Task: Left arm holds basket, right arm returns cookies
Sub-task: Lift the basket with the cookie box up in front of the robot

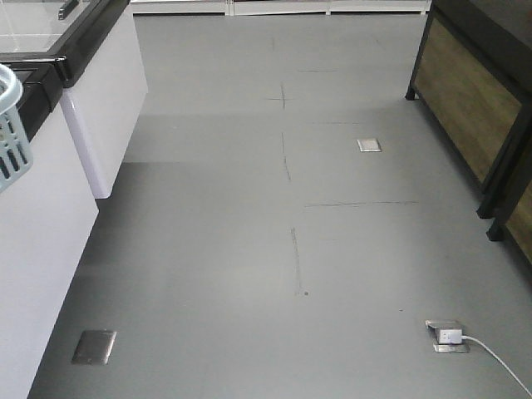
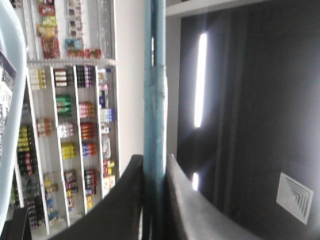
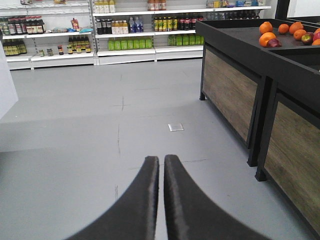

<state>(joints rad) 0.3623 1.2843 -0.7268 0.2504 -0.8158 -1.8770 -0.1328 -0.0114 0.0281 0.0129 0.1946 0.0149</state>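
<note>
In the left wrist view my left gripper (image 2: 155,161) is shut on a teal-blue hoop handle (image 2: 155,75) of the basket, which runs straight up between the black fingers. The basket's light blue rim (image 2: 15,115) curves along the left edge there, and its slotted side (image 1: 10,137) shows at the far left of the front view. A sliver of a dark box with a white label (image 2: 4,82) lies inside that rim; it looks like the cookies. My right gripper (image 3: 161,160) is shut with nothing in it, well above the grey floor.
White freezer cabinets (image 1: 100,108) stand on the left and dark wood-panelled display stands (image 1: 474,100) on the right, one carrying oranges (image 3: 280,31). Stocked shelves (image 3: 125,30) line the far wall. Floor outlet boxes (image 1: 446,335), one with a white cable, sit in the grey floor.
</note>
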